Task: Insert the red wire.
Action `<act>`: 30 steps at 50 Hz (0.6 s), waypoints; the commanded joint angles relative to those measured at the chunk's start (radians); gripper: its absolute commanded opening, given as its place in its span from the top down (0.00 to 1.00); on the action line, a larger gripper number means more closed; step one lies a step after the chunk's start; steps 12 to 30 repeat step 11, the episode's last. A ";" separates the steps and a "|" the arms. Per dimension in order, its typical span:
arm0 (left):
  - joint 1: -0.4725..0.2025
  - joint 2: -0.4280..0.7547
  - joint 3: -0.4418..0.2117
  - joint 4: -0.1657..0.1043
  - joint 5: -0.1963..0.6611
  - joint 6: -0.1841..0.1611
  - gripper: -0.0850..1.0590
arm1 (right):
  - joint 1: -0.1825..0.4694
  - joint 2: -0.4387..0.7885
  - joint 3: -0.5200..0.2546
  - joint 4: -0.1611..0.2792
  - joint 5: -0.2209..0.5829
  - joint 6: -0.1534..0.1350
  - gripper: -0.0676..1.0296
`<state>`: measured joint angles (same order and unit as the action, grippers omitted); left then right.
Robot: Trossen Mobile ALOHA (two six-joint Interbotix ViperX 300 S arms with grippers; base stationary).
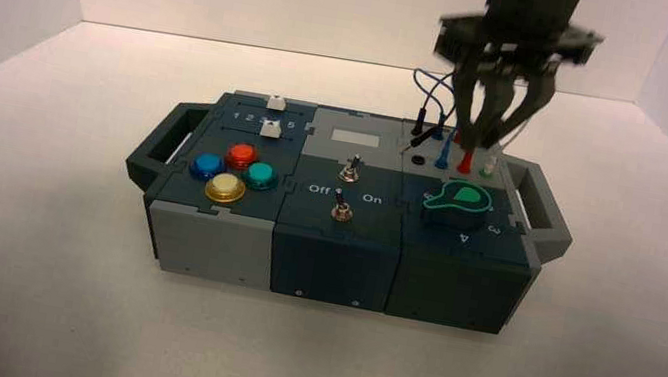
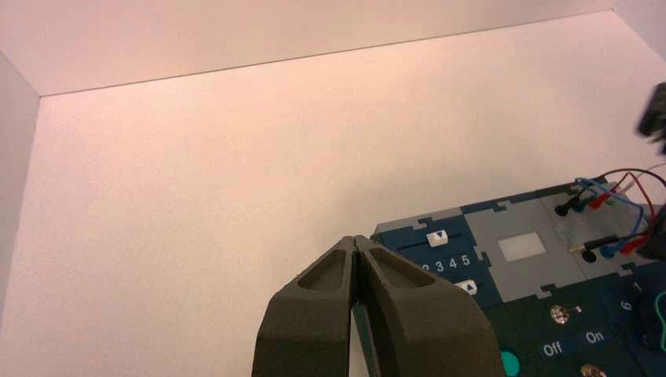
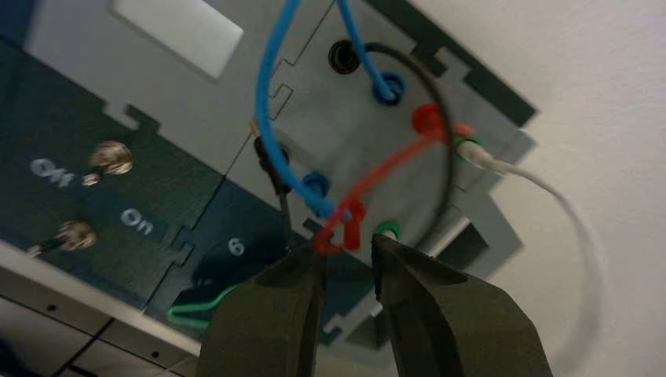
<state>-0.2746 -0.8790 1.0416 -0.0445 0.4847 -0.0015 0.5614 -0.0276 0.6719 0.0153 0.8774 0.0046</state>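
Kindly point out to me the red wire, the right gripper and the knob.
Red wire (image 3: 381, 173): right wrist view, on the cable's middle stretch.
Right gripper (image 3: 348, 250): right wrist view, midway between fingertips.
Knob (image 1: 467, 197): high view, on its top.

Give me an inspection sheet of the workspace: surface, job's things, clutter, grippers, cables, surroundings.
Surface: pale table under the box.
Job's things: red wire at the two red sockets, far right; near plug's full seating can't be told.
Clutter: black plug lying loose on the box.
Right pincer: open, around the near red plug.
Left pincer: shut, idle, outside the high view.
Cables: blue wire and white wire beside the red.
Surroundings: pale walls; people: nothing seen.
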 commanded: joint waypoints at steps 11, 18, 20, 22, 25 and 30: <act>0.017 0.000 -0.015 0.003 -0.018 0.006 0.95 | 0.002 -0.084 -0.011 0.003 0.063 0.000 0.64; 0.017 0.000 -0.015 0.003 -0.018 0.006 0.95 | 0.002 -0.084 -0.011 0.003 0.063 0.000 0.64; 0.017 0.000 -0.015 0.003 -0.018 0.006 0.95 | 0.002 -0.084 -0.011 0.003 0.063 0.000 0.64; 0.017 0.000 -0.015 0.003 -0.018 0.006 0.95 | 0.002 -0.084 -0.011 0.003 0.063 0.000 0.64; 0.017 0.000 -0.015 0.003 -0.018 0.006 0.95 | 0.002 -0.084 -0.011 0.003 0.063 0.000 0.64; 0.017 0.000 -0.015 0.003 -0.018 0.006 0.95 | 0.002 -0.084 -0.011 0.003 0.063 0.000 0.64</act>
